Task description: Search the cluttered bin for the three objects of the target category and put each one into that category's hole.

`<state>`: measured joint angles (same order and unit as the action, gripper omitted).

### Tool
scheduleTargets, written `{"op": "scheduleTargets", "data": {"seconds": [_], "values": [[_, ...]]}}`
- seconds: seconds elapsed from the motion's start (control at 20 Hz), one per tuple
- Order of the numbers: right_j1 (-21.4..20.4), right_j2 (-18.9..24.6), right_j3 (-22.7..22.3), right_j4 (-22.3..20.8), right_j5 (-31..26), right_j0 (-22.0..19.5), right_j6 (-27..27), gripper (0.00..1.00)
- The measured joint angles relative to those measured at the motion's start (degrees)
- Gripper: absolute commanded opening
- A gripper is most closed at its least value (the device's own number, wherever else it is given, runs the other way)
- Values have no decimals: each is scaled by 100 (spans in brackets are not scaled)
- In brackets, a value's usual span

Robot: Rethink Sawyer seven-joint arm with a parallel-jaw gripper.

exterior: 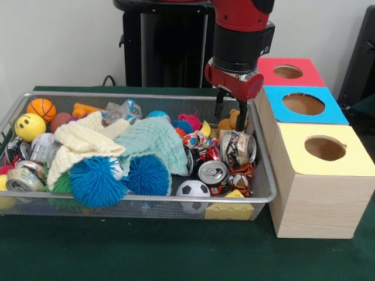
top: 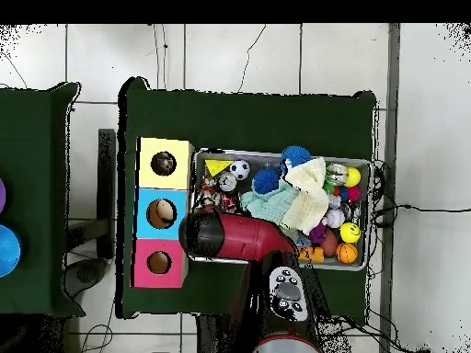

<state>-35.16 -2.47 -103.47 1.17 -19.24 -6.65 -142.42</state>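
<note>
Bin [exterior: 266, 175] sits on green surface [exterior: 176, 252], packed with balls, cans, cloths. One patchwork bundle [exterior: 196, 139] lies mid-right among cans. End effector [exterior: 229, 118] hangs above bin's right end, fingers spread, empty. Yellow-faced box's hole [exterior: 325, 148] just right of bin.

Even, soft indoor light, faint shadows under the bin [exterior: 140, 96], slight glare on cans [exterior: 212, 173]

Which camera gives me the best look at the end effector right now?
The front view: the end effector hangs open over the bin's right end, both fingers visible near the brown teddy bear. In the overhead view the red arm hides its fingers.
</note>
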Motion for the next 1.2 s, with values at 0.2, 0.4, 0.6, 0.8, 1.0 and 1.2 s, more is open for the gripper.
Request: {"op": "scheduleTargets", "data": {"seconds": [0.2, 0.4, 0.6, 0.8, 1.0, 1.2], "values": [[48, -53, 3, 0, 0, 1, 0, 100], [95, -188, 6, 1, 0, 21, 0, 100], [106, -350, 31, 1, 0, 26, 0, 100], [152, -452, 117, 6, 0, 26, 0, 100], [212, -547, 225, 33, 0, 28, 0, 100], [222, -637, 237, 132, 0, 111, 0, 100]]}}
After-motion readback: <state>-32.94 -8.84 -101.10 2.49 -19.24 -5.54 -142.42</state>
